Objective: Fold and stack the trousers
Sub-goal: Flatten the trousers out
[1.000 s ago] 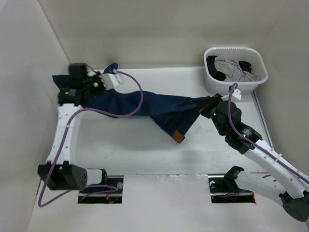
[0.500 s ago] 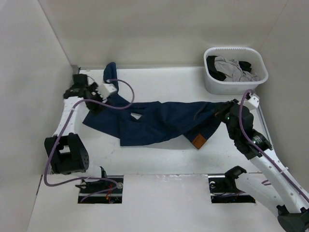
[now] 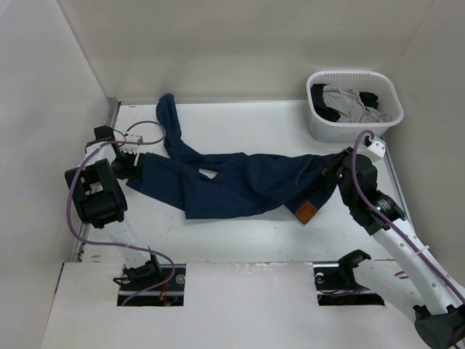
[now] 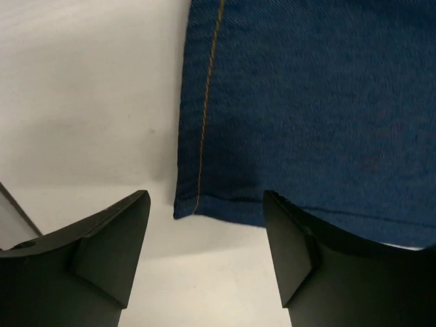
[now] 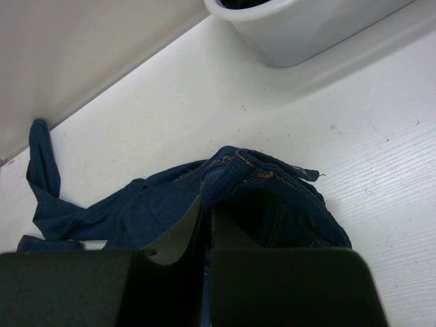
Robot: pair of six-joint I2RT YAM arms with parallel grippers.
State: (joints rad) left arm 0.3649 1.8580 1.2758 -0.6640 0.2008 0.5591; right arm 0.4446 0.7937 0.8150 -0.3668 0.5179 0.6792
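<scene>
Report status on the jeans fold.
Left gripper open over leg hem. Right gripper shut on waistband. Dark navy denim jeans sprawled unfolded. White plastic basket stands clear.

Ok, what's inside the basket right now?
A crumpled grey garment fills most of the basket, with a black garment showing beside it. Whatever lies beneath them is covered. The jeans are outside, on the table.
</scene>
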